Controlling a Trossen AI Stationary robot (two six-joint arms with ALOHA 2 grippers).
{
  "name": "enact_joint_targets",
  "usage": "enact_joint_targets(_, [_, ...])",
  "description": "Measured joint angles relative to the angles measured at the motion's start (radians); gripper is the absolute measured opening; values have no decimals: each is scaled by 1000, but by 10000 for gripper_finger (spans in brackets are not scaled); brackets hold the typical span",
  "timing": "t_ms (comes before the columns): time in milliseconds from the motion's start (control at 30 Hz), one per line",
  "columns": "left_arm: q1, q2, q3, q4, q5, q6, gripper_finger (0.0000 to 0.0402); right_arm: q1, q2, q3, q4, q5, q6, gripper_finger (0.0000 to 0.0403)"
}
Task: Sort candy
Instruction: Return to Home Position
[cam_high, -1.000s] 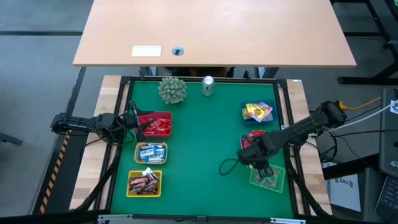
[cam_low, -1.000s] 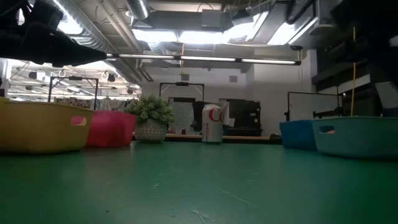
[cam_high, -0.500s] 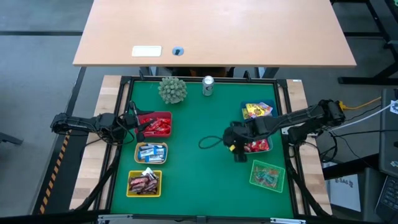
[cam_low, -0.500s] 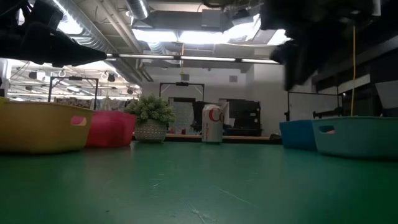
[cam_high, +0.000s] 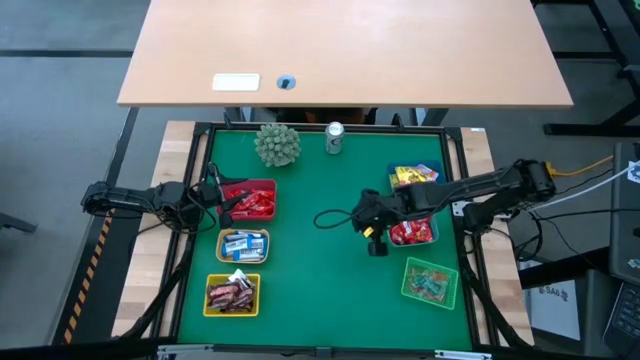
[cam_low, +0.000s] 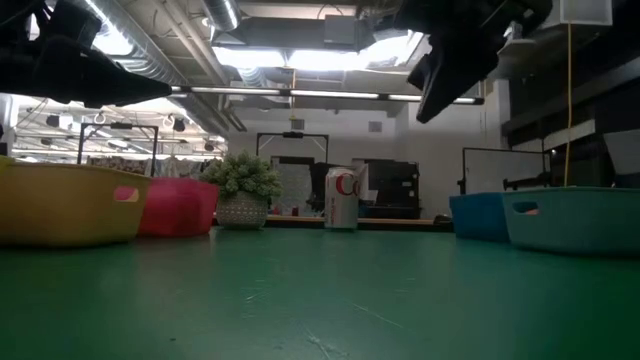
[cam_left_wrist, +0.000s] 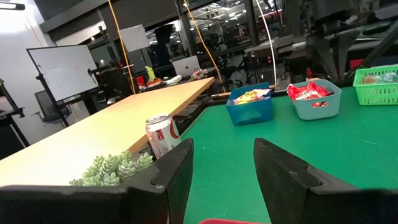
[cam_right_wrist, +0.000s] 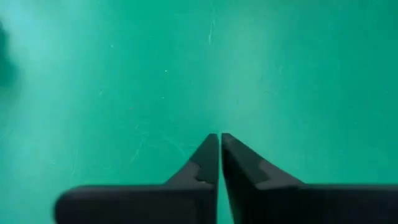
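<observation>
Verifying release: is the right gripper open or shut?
Shut and empty: right gripper fingers meet tip to tip above bare mat, nothing between them. Left gripper rests at the red basket.

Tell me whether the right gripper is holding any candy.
No, the right gripper is shut on nothing above the bare green mat.

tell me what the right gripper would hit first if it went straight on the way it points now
Most likely the bare green table top: the right gripper, shut and empty, points down at it, and its wrist view shows nothing else in that line. Its height above the table is unclear.
</observation>
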Motion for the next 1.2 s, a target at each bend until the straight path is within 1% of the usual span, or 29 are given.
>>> enact_joint_targets(67, [0,0,0,0,0,0,156,0,-19,0,-4,0,-4,7])
enact_joint_targets(267, [0,0,0,0,0,0,156,0,-144,0,-28,1,-12,26])
enact_joint_targets(333, [0,0,0,0,0,0,156,0,-199,0,-30,1,-14,23])
enact_joint_targets(467, [0,0,0,0,0,0,156,0,-301,0,-68,2,-20,5])
enact_joint_targets(600, [0,0,0,0,0,0,156,0,-403,0,-114,5,-22,8])
enact_joint_targets(733, [0,0,0,0,0,0,156,0,-497,0,-171,35,-71,6])
enact_joint_targets(867, [0,0,0,0,0,0,156,1,-589,-7,-212,69,-76,3])
enact_joint_targets(1000, [0,0,0,0,0,0,156,2,-693,-112,-132,69,-74,4])
enact_joint_targets(1200, [0,0,0,0,0,0,156,2,-905,-365,39,70,-43,2])
